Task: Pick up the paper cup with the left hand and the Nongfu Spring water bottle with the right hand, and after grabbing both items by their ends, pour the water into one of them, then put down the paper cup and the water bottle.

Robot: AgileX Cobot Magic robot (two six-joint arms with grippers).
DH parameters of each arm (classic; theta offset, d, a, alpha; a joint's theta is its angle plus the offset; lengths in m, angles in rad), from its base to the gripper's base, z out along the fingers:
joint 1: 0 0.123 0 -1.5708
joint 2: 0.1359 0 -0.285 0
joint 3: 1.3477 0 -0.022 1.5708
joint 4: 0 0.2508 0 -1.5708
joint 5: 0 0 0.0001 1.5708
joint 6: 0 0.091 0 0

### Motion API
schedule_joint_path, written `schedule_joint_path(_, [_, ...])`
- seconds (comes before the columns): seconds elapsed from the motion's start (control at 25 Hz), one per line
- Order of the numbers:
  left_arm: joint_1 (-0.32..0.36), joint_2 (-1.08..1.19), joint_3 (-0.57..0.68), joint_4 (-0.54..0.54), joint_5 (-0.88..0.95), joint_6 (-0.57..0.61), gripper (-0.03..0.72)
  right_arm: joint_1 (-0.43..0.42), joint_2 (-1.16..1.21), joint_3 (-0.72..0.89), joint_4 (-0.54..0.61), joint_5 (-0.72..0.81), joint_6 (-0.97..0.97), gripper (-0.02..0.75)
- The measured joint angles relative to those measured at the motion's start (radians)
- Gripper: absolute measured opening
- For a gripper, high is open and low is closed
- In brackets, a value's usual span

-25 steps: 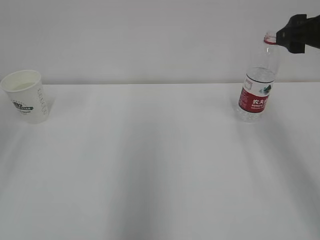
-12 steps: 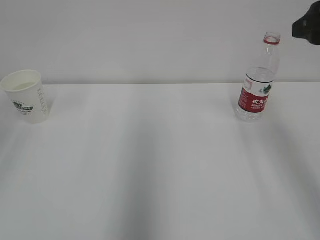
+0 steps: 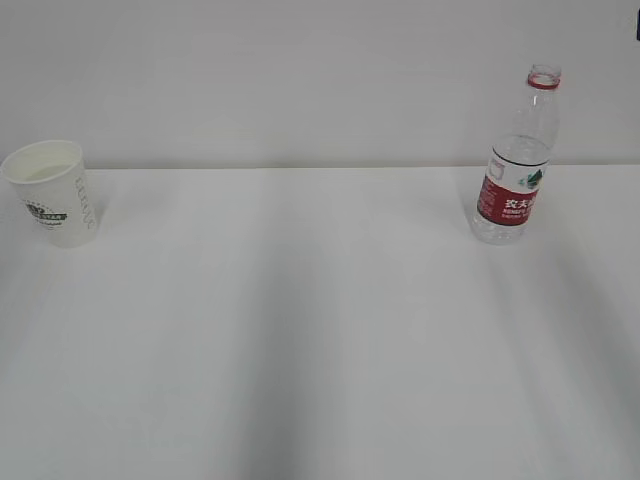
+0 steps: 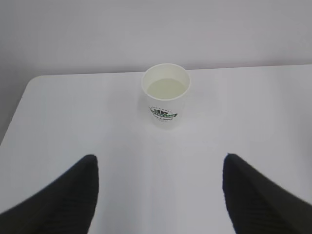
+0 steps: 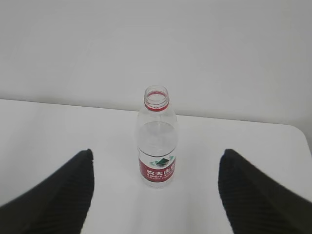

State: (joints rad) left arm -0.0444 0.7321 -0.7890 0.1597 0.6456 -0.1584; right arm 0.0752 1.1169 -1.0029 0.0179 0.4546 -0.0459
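The paper cup [image 3: 52, 205] stands upright at the table's far left, white with a dark green logo. Seen in the left wrist view, the paper cup [image 4: 165, 97] holds pale clear water [image 4: 166, 88]. My left gripper [image 4: 159, 157] is open, well short of the cup, with nothing between its black fingers [image 4: 73, 195]. At the right stands the Nongfu Spring water bottle [image 3: 515, 160], upright, uncapped, with a red label. In the right wrist view the bottle [image 5: 157, 141] is beyond my open right gripper [image 5: 156, 152], apart from its fingers [image 5: 248, 190]. Neither gripper's jaws show in the exterior view.
The white table [image 3: 320, 330] runs back to a plain white wall [image 3: 300, 80]. Its left rear corner [image 4: 30, 84] lies left of the cup, and its right rear corner [image 5: 296, 129] right of the bottle. A dark sliver of the right arm [image 3: 637, 30] touches the exterior frame's edge.
My right arm has drawn back from the bottle's neck, up and to the right, almost out of the exterior view. The bottle and cup stay where they stood.
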Motion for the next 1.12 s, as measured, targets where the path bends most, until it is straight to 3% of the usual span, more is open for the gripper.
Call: schedule_joint_path(1.12, [0.000, -0.143, 0.000, -0.031, 0.449, 0.000, 0.579, 0.000, -0.311, 0.000, -0.003, 0.409, -0.010, 0.594])
